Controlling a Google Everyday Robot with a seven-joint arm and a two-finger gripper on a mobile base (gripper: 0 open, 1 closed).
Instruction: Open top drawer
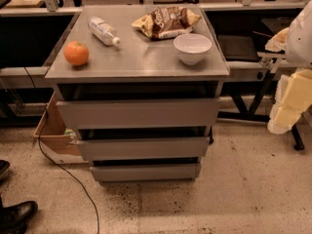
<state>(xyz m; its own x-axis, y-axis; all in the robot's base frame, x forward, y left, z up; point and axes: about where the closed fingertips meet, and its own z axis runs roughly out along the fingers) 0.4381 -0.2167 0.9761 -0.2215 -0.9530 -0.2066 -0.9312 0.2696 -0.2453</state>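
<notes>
Grey top drawer (139,112) looks closed under the desk (136,57); gripper (291,103) hangs at right edge, well apart. Its grip state: cannot tell.

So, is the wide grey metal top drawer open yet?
Shut: top drawer front sits under countertop, dark gap above it. Hand at right edge, apart from it.
</notes>
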